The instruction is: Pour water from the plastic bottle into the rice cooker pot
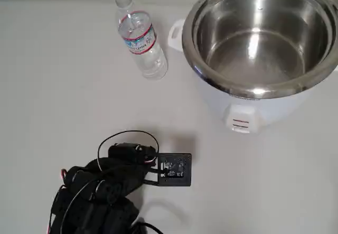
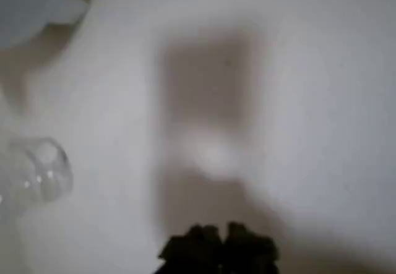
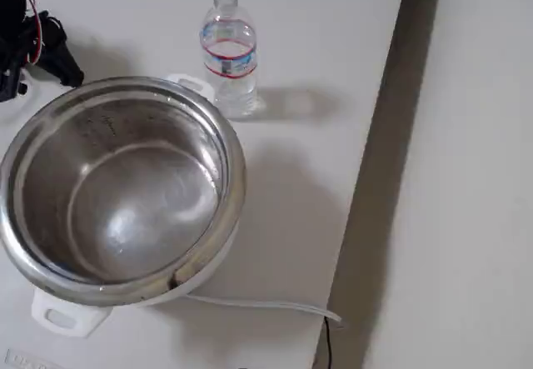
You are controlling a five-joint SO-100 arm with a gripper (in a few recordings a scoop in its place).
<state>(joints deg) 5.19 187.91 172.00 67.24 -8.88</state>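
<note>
Upright, the plastic bottle [image 1: 141,39] stands on the white table [image 1: 63,96] just beside the rice cooker pot [image 1: 262,33], well apart from the empty gripper [image 2: 216,246], which is closed.

Overhead view: the bottle [image 1: 140,38] stands upright on the table [image 1: 53,86], just beside the pot [image 1: 261,36], at its 9 o'clock. The arm [image 1: 100,192] sits well apart, at the bottle's 6 o'clock.

Arm folded low; tool [image 2: 218,240] tips together, empty.
</note>
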